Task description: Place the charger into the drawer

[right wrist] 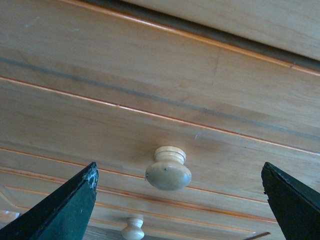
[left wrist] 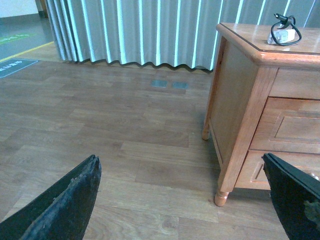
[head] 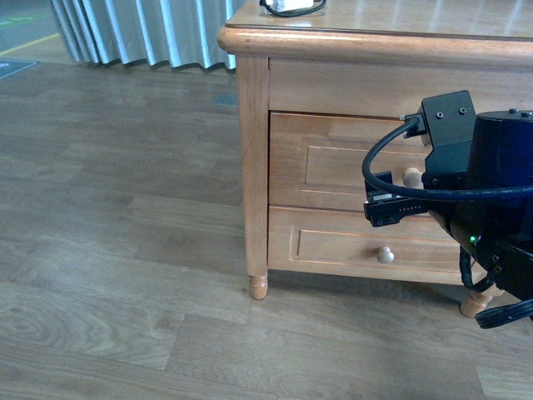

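Front view: charger (head: 291, 7) at top edge of frame, on the cabinet (head: 254, 167) top; drawer (head: 333, 162) closed, centre right; my right arm (head: 491, 183) in front of it.
Left wrist view: my left tool (left wrist: 182, 200) spread apart, empty, above floor (left wrist: 125, 135).
Right wrist view: my right tool (right wrist: 180, 200) spread apart; knob (right wrist: 168, 170) ahead, in line between its fingers, not touching.

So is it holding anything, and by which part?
Nothing. The right gripper is open, facing the knob of the drawer without gripping it; the left gripper is open, empty; the charger lies on the cabinet top.
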Action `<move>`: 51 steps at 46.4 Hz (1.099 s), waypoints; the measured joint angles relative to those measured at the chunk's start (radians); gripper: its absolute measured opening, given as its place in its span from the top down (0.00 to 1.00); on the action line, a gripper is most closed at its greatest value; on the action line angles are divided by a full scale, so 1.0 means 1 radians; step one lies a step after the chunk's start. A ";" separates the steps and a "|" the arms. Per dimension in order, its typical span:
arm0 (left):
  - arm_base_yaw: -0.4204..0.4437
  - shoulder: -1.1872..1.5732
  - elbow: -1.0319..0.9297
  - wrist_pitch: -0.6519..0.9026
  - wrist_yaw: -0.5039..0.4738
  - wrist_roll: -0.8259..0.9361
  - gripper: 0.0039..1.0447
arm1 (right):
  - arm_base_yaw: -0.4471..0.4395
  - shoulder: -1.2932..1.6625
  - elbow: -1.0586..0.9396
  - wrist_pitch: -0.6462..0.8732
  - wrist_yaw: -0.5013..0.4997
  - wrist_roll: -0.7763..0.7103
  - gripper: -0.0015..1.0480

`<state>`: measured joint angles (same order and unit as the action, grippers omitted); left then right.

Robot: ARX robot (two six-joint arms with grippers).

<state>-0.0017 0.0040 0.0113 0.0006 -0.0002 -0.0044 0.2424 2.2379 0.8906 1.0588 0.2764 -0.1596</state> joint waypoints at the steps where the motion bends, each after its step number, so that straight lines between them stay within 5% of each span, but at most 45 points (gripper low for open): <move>1: 0.000 0.000 0.000 0.000 0.000 0.000 0.06 | 0.002 0.003 0.006 -0.003 0.003 0.003 0.08; 51: 0.000 0.000 0.000 0.000 0.000 0.000 0.06 | 0.027 0.077 0.093 -0.031 0.072 0.060 0.08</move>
<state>-0.0017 0.0040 0.0113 0.0006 -0.0002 -0.0040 0.2699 2.3154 0.9833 1.0279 0.3489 -0.0994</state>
